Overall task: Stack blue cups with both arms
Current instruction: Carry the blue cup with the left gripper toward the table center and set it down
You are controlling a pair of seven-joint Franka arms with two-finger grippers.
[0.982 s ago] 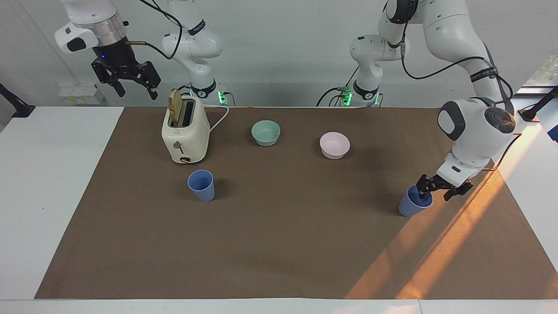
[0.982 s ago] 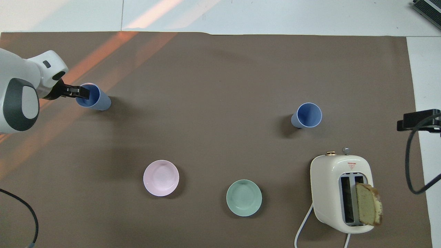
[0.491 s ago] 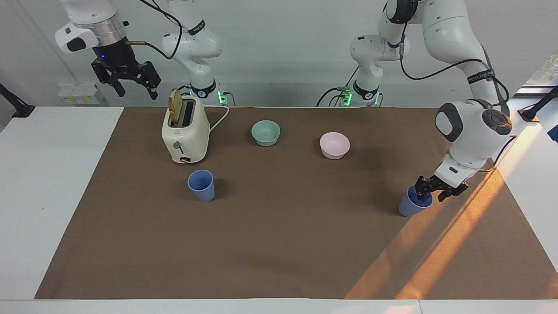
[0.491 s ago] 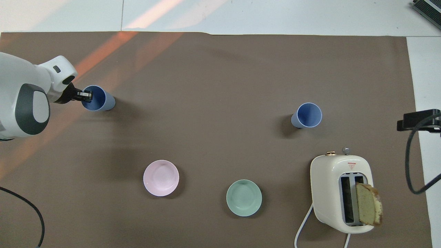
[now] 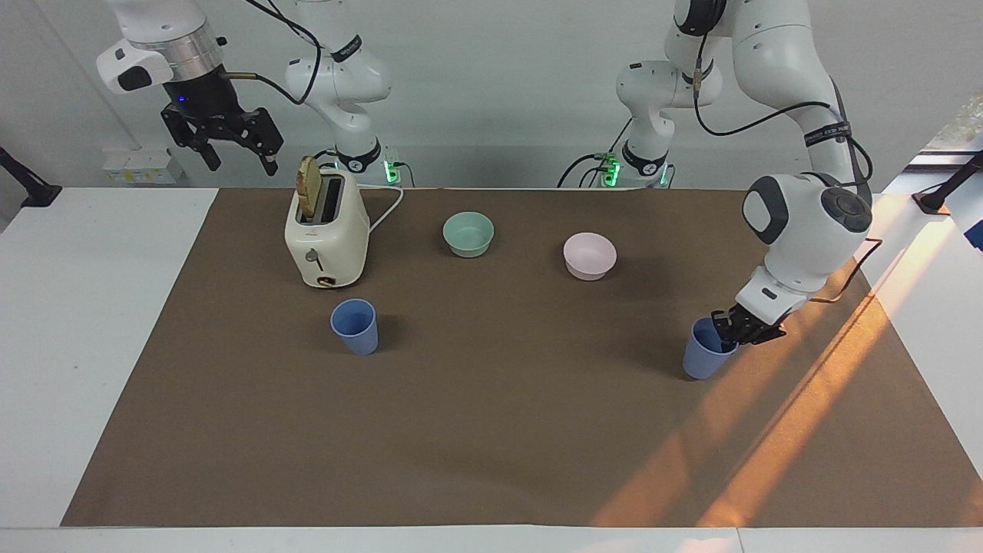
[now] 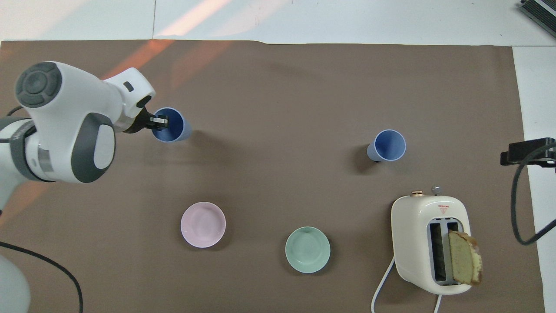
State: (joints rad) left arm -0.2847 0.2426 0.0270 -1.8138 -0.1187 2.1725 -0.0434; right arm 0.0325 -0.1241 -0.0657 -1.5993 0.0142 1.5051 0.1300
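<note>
Two blue cups are counted on the brown mat of the desk (image 5: 92, 322): a held cup (image 5: 703, 349) at the left arm's end and a free cup (image 5: 355, 326) standing upright toward the right arm's end. Two bowls are seen, one mint-green bowl (image 5: 468, 233) and one pale pink bowl (image 5: 590, 256). One cream toaster (image 5: 326, 240) is present, with one slice of bread (image 5: 309, 188) standing in a slot.

The left arm is bent down steeply over its end of the desk, its wrist tilted so that the left end effector (image 5: 728, 330) meets the held cup from the side nearest that arm's end. The left end effector is clenched on the rim of the held cup, one finger inside the mouth and one outside the wall. The held cup is tilted slightly; whether its base touches the mat cannot be told.

The pale pink bowl lies nearer to the robots than the left end effector, the mint-green bowl beside it toward the right arm's end. The free cup is well apart from the left end effector.

The right arm is held raised and waiting, its right end effector (image 5: 234, 150) released, fingers spread and pointing down, hanging near the toaster, off the mat's edge. The free cup is well apart from it.
</note>
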